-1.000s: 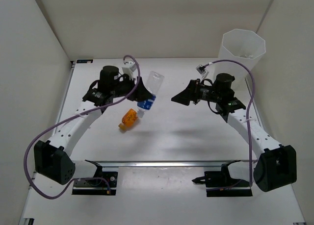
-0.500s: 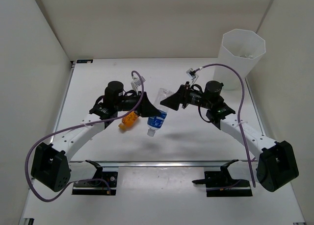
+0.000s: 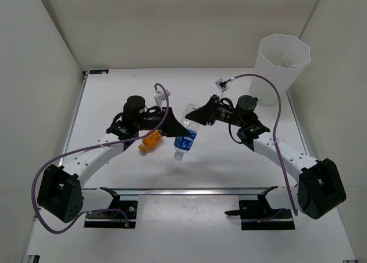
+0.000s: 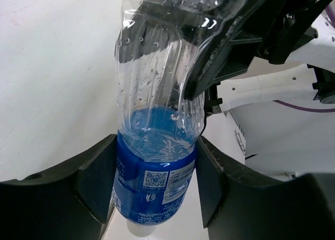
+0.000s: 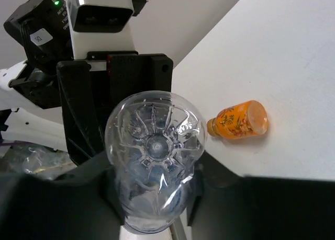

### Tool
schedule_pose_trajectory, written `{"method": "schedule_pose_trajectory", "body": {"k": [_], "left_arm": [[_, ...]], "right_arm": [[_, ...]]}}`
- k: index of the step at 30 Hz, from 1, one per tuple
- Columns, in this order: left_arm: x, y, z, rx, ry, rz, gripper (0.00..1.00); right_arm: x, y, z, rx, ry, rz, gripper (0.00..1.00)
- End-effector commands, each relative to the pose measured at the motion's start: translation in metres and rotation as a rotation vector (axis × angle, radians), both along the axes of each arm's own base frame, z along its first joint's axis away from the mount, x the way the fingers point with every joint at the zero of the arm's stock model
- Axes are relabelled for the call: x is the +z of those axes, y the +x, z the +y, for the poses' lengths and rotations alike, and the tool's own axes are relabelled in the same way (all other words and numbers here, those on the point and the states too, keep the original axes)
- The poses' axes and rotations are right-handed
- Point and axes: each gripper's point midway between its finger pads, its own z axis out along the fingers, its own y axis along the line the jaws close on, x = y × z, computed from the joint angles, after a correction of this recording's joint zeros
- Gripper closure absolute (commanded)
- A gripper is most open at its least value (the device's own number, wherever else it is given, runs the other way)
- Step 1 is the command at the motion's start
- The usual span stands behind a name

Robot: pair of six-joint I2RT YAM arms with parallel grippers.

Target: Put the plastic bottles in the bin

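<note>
Bottles are only partly dealt with: two are outside the bin [image 3: 276, 74], and what lies inside its translucent walls is too faint to count. One, a clear bottle with a blue label [image 3: 184, 138], hangs in the air between the two sets of fingers, cap end down and tilted. The left gripper [image 3: 175, 128] pinches it across the blue label, while the right gripper [image 3: 195, 115] has its fingers around the base end, close against both sides. Whether they squeeze yet I cannot tell. It looks like a handover, so the pass, the carry and the drop are left to do. An orange bottle [image 3: 150, 140] lies on its side on the worktop [image 3: 229, 160], below and just behind the left fingers, untouched. The bin stands well apart from both sets of fingers, off behind the right wrist. The right arm's looping purple cable [image 3: 276, 97] arches on that side and could snag.
</note>
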Motion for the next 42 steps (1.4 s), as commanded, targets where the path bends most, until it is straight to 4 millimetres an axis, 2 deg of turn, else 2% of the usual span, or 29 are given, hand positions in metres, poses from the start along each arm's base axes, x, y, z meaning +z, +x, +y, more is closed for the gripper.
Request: {"method": "schedule_pose_trajectory", "body": {"k": [1,2,3,5,6,9,11,12,14,15,16,18,19,20,21,23,25,26,28,29,30,31,32,33,35,36,39,40,42], "left_arm": [[0.018,-0.017,-0.001,-0.104,-0.061,-0.048,0.61],[0.021,-0.013,-0.002,-0.097,-0.067,-0.053,0.48],[0.025,-0.011,-0.001,-0.092,-0.077,-0.063,0.25],[0.03,-0.005,0.001,-0.074,-0.084,-0.069,0.04],[0.033,-0.003,0.003,-0.076,-0.086,-0.077,0.02],[0.035,0.012,0.017,-0.015,-0.054,-0.082,0.02],[0.029,0.03,0.035,0.071,0.004,-0.091,0.01],[0.019,0.036,0.041,0.1,0.052,-0.083,0.02],[0.0,0.062,0.066,0.26,0.23,-0.051,0.02],[-0.016,0.073,0.075,0.298,0.33,-0.069,0.01],[-0.03,0.086,0.098,0.433,0.499,-0.056,0.01],[-0.059,0.101,0.127,0.508,0.717,-0.04,0.02],[-0.07,0.102,0.137,0.51,0.763,-0.002,0.02],[-0.072,0.105,0.144,0.507,0.744,0.025,0.01],[-0.074,0.111,0.153,0.533,0.729,0.054,0.01],[-0.084,0.118,0.163,0.555,0.704,0.078,0.01],[-0.091,0.12,0.17,0.559,0.717,0.075,0.01],[-0.091,0.122,0.172,0.563,0.726,0.069,0.01],[-0.1,0.125,0.179,0.546,0.767,0.09,0.01],[-0.103,0.127,0.181,0.542,0.792,0.108,0.01],[-0.103,0.127,0.184,0.545,0.808,0.122,0.02],[-0.109,0.13,0.184,0.532,0.822,0.126,0.01],[-0.109,0.131,0.184,0.519,0.824,0.13,0.01],[-0.11,0.13,0.179,0.491,0.807,0.133,0.01],[-0.111,0.133,0.174,0.475,0.777,0.134,0.01],[-0.11,0.135,0.174,0.478,0.756,0.133,0.01],[-0.117,0.136,0.171,0.473,0.736,0.148,0.01],[-0.119,0.135,0.169,0.461,0.729,0.157,0.02],[-0.129,0.136,0.172,0.453,0.752,0.18,0.01]], "right_arm": [[0.014,0.02,-0.009,-0.105,0.032,-0.051,0.92],[0.015,0.025,-0.013,-0.125,0.031,-0.045,1.0],[0.017,0.026,-0.014,-0.127,0.026,-0.058,1.0],[0.019,0.035,-0.024,-0.168,0.012,-0.053,1.0],[0.028,0.04,-0.034,-0.194,0.003,-0.083,1.0],[0.047,0.067,-0.064,-0.29,-0.055,-0.153,1.0],[0.075,0.094,-0.105,-0.397,-0.086,-0.204,1.0],[0.093,0.102,-0.117,-0.429,-0.102,-0.262,1.0],[0.107,0.131,-0.158,-0.552,-0.176,-0.329,1.0],[0.127,0.139,-0.179,-0.624,-0.195,-0.359,1.0],[0.129,0.155,-0.196,-0.699,-0.242,-0.382,1.0],[0.158,0.178,-0.233,-0.84,-0.296,-0.438,1.0],[0.17,0.188,-0.245,-0.901,-0.326,-0.482,1.0],[0.167,0.204,-0.264,-0.985,-0.378,-0.493,1.0],[0.184,0.208,-0.273,-1.033,-0.387,-0.535,1.0],[0.196,0.236,-0.302,-1.166,-0.477,-0.581,1.0],[0.208,0.252,-0.317,-1.24,-0.506,-0.608,1.0],[0.198,0.264,-0.328,-1.289,-0.554,-0.6,1.0],[0.208,0.274,-0.344,-1.388,-0.569,-0.653,1.0],[0.206,0.282,-0.355,-1.426,-0.58,-0.645,1.0],[0.191,0.296,-0.362,-1.43,-0.616,-0.623,1.0],[0.208,0.295,-0.371,-1.459,-0.594,-0.635,1.0],[0.202,0.309,-0.374,-1.451,-0.59,-0.621,0.99],[0.181,0.323,-0.381,-1.429,-0.619,-0.578,0.98],[0.196,0.33,-0.384,-1.455,-0.648,-0.611,0.95],[0.184,0.339,-0.387,-1.469,-0.696,-0.595,0.94],[0.202,0.345,-0.392,-1.491,-0.724,-0.631,0.93],[0.186,0.352,-0.395,-1.467,-0.746,-0.59,0.91],[0.187,0.352,-0.397,-1.461,-0.75,-0.576,0.79]]}}
